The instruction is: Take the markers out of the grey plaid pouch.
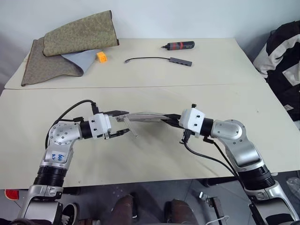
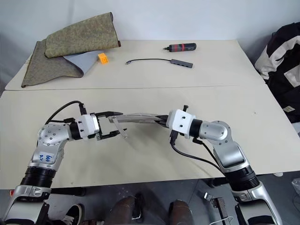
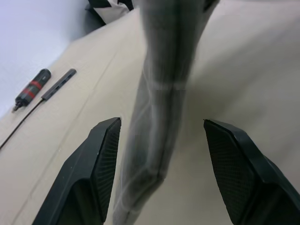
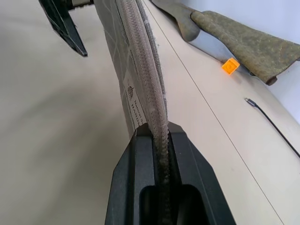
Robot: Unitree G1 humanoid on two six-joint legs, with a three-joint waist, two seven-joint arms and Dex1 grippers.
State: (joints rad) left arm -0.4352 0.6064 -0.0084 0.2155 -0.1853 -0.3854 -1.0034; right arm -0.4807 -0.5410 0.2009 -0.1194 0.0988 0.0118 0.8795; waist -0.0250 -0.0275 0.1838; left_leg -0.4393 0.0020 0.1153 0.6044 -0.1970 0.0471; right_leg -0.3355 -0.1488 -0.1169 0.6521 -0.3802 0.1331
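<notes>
The grey plaid pouch (image 1: pixel 146 117) hangs lengthwise between the 2 arms — right end effector (image 4: pixel 158 140) pinching one end, left end effector (image 3: pixel 159 145) spread around the other.

White label (image 4: pixel 134 104) on grey plaid pouch (image 4: pixel 123 56): small dark logo and lines of print, too small to read. Blue handwritten marks on left arm's forearm housing (image 1: pixel 58 157): not legible. No other readable text.
</notes>
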